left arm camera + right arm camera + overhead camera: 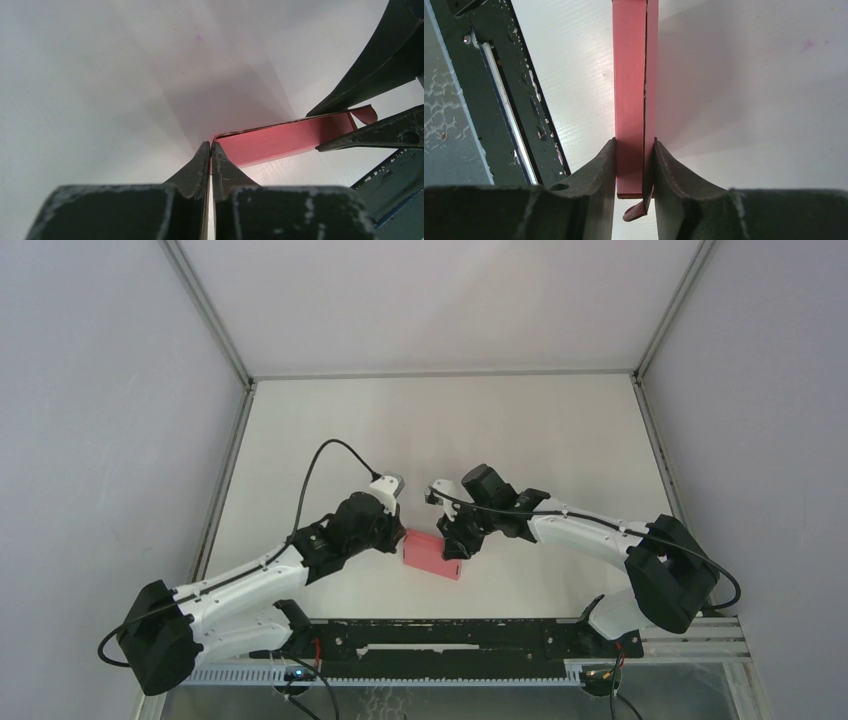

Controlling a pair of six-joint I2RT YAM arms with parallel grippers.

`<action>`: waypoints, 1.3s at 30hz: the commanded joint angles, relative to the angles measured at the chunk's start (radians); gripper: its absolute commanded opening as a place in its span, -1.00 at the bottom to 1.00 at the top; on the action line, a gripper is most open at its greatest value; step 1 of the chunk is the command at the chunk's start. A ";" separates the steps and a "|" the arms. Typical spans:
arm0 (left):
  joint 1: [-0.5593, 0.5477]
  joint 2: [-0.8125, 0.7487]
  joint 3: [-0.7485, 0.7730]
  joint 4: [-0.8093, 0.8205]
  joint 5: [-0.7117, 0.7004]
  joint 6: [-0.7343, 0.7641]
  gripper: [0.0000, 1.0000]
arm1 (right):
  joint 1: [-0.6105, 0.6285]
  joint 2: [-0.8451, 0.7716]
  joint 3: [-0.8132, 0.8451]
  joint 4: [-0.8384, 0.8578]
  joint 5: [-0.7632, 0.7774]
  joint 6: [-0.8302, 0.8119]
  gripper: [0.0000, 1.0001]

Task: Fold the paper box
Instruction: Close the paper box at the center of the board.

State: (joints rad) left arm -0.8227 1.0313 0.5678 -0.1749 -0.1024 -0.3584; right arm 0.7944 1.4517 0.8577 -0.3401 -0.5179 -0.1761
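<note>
We find the box (432, 555) just below centre in the overhead view, held above the table (520, 440) between the two arms as an opened-up, narrow pink sleeve. The right gripper (635, 167) is clamped on it across its thin width, one finger on each broad face. A small flap (634, 212) curls loose below the fingers at the bottom of the right wrist view. The left gripper (211, 150) sits at the box's opposite end, its fingers drawn together with only a hairline slit between them. We cannot tell whether a thin tab is caught in that slit. In our judgement the step in hand is working the end panels at the left gripper's end, and the task is well short of done, since the seam along the top edge gapes slightly. To do this well, the right clamp should hold firm without crushing the faces. The left fingers should act along the crease line, not across it, and move slowly so the box is not dragged out of the right grip. The loose flap at the right end will need tucking afterwards, and careless twisting now could crease it.
</note>
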 commanded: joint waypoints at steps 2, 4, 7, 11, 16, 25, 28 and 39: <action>-0.003 0.008 0.018 -0.005 -0.041 0.005 -0.90 | 0.009 -0.008 0.017 0.029 0.003 -0.002 -0.74; -0.004 0.002 0.023 -0.012 -0.048 0.005 -0.91 | 0.013 -0.012 0.017 0.028 0.010 -0.003 -0.74; -0.003 -0.007 0.031 -0.025 -0.067 0.004 -0.92 | 0.021 -0.017 0.017 0.031 0.021 0.000 -0.74; -0.003 -0.016 0.038 -0.034 -0.085 0.003 -0.93 | 0.035 -0.020 0.017 0.032 0.051 0.004 -0.74; -0.004 -0.017 0.054 -0.046 -0.089 0.001 -0.94 | 0.061 -0.019 0.017 0.034 0.107 0.010 -0.74; -0.003 -0.019 0.076 -0.067 -0.086 -0.008 -0.97 | 0.104 -0.019 0.017 0.048 0.213 0.022 -0.76; -0.004 -0.023 0.076 -0.067 -0.082 -0.015 -0.96 | 0.114 -0.019 0.017 0.053 0.237 0.026 -0.77; -0.003 -0.019 0.083 -0.067 -0.083 -0.030 -0.97 | 0.133 -0.019 0.017 0.049 0.303 0.029 -0.78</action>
State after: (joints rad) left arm -0.8272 1.0199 0.5911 -0.2359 -0.1677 -0.3687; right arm 0.9192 1.4479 0.8577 -0.2802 -0.2890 -0.1501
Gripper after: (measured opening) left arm 0.018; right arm 0.370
